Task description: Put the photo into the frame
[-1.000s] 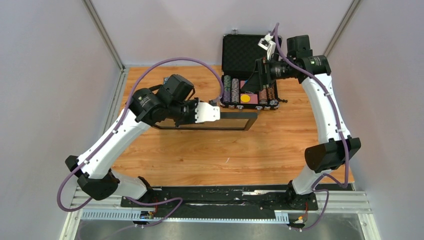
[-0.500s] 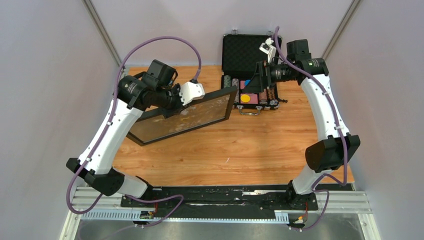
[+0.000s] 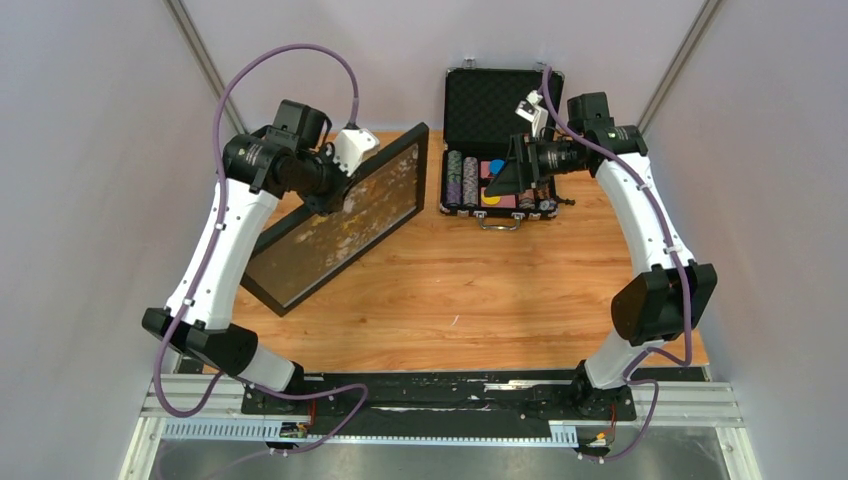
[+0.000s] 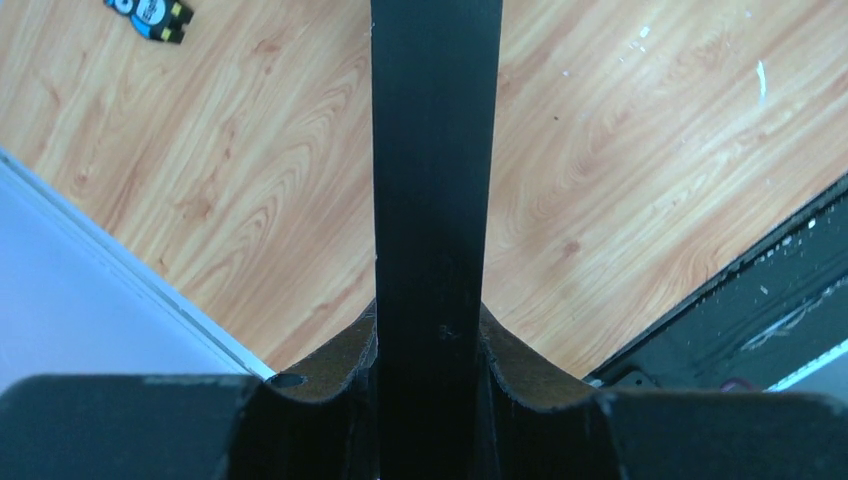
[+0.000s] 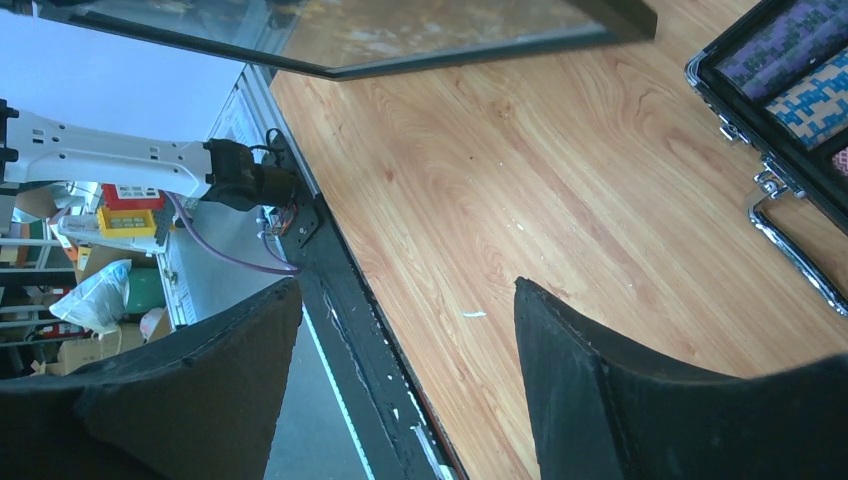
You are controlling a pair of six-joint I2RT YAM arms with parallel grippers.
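My left gripper (image 3: 335, 192) is shut on the top rail of the black frame (image 3: 300, 290) and holds it tilted over the table's left side, with its lower corner close to the wood. The opening shows a brownish surface with yellow-white flecks (image 3: 345, 225). It looks like the photo, but I cannot tell for certain. In the left wrist view the black rail (image 4: 435, 150) runs straight up between my pads (image 4: 520, 365), and the gripper (image 4: 430, 345) clamps it. My right gripper (image 3: 505, 178) is open and empty, raised over the chip case. Its fingers (image 5: 600, 400) stand wide apart, and the frame's edge (image 5: 625, 15) shows at the top of the right wrist view.
An open black chip case (image 3: 500, 100) with rows of chips stands at the back centre, and its latch edge shows in the right wrist view (image 5: 790, 70). Grey walls close in the left, back and right. A black rail (image 3: 440, 385) runs along the near edge.
My left arm has swung the frame to the left and up, turning it from edge-on and level to steeply tilted, facing the camera. My right gripper has shifted slightly and stays open.
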